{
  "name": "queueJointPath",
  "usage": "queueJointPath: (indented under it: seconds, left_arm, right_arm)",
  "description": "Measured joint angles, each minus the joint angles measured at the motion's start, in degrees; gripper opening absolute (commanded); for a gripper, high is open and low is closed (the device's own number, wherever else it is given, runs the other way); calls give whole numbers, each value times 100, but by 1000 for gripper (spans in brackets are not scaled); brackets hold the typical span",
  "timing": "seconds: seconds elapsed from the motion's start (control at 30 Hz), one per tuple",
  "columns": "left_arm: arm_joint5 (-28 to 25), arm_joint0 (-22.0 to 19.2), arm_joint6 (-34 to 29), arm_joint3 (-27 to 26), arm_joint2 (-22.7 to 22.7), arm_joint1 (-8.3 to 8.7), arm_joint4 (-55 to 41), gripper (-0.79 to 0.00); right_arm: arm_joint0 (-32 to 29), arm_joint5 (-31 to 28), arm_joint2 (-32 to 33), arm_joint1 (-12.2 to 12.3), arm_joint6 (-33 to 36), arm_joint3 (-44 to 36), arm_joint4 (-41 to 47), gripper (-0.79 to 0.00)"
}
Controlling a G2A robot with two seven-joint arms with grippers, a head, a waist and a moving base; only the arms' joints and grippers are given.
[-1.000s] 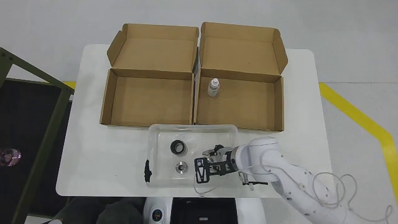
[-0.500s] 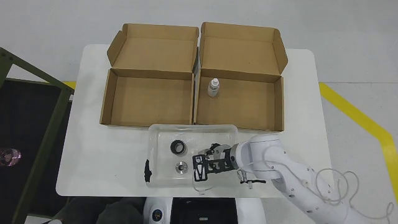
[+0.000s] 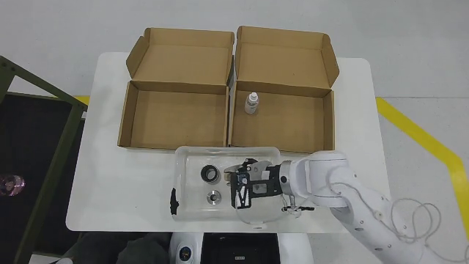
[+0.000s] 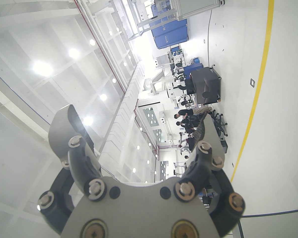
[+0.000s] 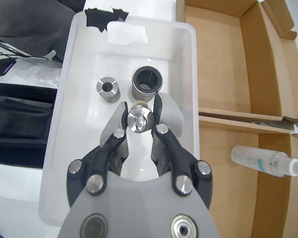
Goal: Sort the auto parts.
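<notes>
Right gripper (image 5: 140, 115) clenched on small silver hex-headed metal fitting (image 5: 139, 123), above clear plastic bin (image 5: 192, 75), with black-lined steel sleeve (image 5: 146, 84) and short steel bushing (image 5: 108, 89) standing on bin floor. Left gripper (image 4: 137, 115) fingers spread, empty, aimed at ceiling.

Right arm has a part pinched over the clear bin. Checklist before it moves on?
1. Grip: right gripper shut on the hex fitting, a finger on each side: ok.
2. Clearance from the bushing just past the fingertips: apart, ok.
3. Clearance from the small steel cylinder: apart, ok.
4. Fitting lifted above the bin rim: cannot tell.
5. Drop targets: empty box and second box, which holds a spray bottle, both open: ok.
6. Left gripper open, empty, facing the room rather than the table: ok.
</notes>
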Motion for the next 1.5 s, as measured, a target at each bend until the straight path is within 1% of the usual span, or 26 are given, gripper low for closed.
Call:
queueJointPath:
  seconds: [0.27, 0.5, 0.77, 1.0, 1.23, 1.5]
  left_arm:
    - [0, 0, 0, 0, 0, 0, 0, 0]
    - [0, 0, 0, 0, 0, 0, 0, 0]
    - [0, 0, 0, 0, 0, 0, 0, 0]
    - [0, 0, 0, 0, 0, 0, 0, 0]
    - [0, 0, 0, 0, 0, 0, 0, 0]
    - [0, 0, 0, 0, 0, 0, 0, 0]
  right_arm:
    - [47, 17, 263, 26, -568, -71, -20, -785]
    - [131, 76, 491, 51, -741, 67, -91, -785]
    - [235, 168, 737, 84, -627, 275, -32, -785]
    - [465, 184, 867, 97, -444, 653, 80, -785]
    - [841, 218, 821, 71, -290, 1247, 62, -785]
    - [1302, 252, 575, 5, -94, 2011, -56, -785]
